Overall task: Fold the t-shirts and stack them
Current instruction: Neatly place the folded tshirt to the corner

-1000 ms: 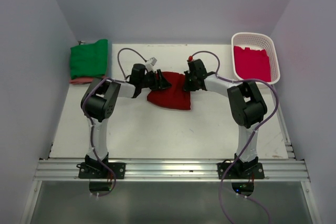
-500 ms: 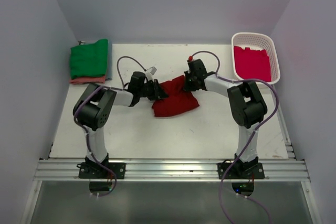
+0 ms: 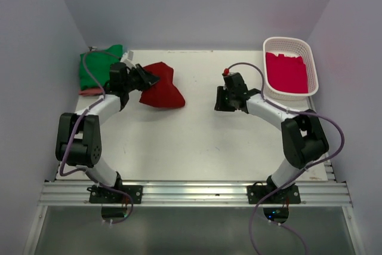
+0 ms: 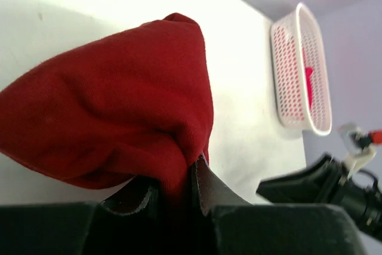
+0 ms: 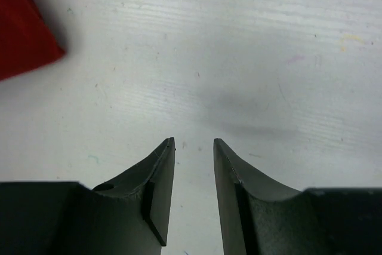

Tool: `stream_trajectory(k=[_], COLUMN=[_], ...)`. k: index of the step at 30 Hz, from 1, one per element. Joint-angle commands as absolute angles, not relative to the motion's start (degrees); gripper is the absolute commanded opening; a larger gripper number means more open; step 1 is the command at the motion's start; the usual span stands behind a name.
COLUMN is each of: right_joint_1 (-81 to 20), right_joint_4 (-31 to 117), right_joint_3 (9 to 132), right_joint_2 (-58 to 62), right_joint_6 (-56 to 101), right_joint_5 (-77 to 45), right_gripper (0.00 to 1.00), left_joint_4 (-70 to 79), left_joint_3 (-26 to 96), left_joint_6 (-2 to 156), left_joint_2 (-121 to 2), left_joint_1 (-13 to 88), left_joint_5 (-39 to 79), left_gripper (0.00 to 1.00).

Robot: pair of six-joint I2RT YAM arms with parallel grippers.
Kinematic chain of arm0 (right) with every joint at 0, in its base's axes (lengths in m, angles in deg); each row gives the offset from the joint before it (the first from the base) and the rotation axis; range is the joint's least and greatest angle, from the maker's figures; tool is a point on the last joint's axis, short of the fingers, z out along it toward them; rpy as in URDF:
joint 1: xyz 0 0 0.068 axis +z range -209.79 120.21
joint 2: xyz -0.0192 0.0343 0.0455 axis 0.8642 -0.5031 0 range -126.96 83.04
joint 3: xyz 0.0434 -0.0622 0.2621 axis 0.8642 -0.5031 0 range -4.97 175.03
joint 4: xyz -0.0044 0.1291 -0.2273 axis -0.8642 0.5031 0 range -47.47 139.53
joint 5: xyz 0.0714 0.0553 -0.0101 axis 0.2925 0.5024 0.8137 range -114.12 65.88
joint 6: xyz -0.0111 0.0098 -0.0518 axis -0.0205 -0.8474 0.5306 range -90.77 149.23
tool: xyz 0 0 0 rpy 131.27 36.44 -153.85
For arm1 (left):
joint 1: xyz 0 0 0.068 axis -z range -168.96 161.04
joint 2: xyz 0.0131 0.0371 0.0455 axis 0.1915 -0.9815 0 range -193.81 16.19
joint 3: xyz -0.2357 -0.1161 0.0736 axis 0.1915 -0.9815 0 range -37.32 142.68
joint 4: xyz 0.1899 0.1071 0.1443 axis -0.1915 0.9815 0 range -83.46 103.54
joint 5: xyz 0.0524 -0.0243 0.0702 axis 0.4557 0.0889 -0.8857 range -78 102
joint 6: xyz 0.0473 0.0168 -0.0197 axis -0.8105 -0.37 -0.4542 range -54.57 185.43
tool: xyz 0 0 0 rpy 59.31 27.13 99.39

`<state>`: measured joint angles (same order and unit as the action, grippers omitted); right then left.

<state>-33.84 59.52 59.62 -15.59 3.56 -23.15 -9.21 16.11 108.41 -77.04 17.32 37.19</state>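
Observation:
The folded dark red t-shirt (image 3: 161, 86) hangs bunched from my left gripper over the back left of the table, beside the folded green t-shirt (image 3: 100, 67) that tops a stack with a salmon-pink one (image 3: 89, 92) under it. My left gripper (image 3: 145, 79) is shut on the dark red shirt's edge (image 4: 119, 111). My right gripper (image 3: 218, 98) is open and empty over bare table, to the right of the red shirt; a corner of the shirt shows in the right wrist view (image 5: 24, 34). A crimson-pink t-shirt (image 3: 286, 71) lies in the white basket (image 3: 314, 79).
The white lattice basket stands at the back right and shows in the left wrist view (image 4: 298, 70). Grey walls close the table on three sides. The metal rail (image 3: 191, 192) runs along the near edge.
My left gripper has carried the dark red shirt from the table's middle to the back left, next to the green stack. My right gripper has let go of it and moved right.

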Motion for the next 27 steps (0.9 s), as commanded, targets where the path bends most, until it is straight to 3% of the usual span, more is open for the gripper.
stream_trajectory(k=[1,8,15,24,27], right_joint_1=[-33.95,-33.78,-33.6,-33.34,-33.34], right_joint_4=[60.63,60.72,61.95,64.23,66.07], right_joint_3=[55.51,47.16,42.75,39.41,40.2], right_joint_2=[-9.51,-4.85,-1.6,1.92,3.76], right_joint_6=[4.01,3.92,3.57,2.86,3.04], right_joint_5=[-23.94,-23.24,-22.63,-20.86,-20.87], right_gripper=[0.36,0.36,0.36,0.35,0.35], left_joint_4=[-15.16,-20.96,-30.38,-37.15,-40.56], left_joint_3=[26.11,44.84,51.96,52.07,44.38], left_joint_6=[114.1,119.74,127.48,138.73,143.9], left_joint_2=[-77.67,-86.28,-92.08,-99.64,-103.06], left_joint_1=[13.52,5.95,-2.84,-10.4,-11.28], left_joint_5=[39.68,39.78,30.65,21.05,20.18], left_gripper=[0.0,0.0,0.0,0.0,0.0])
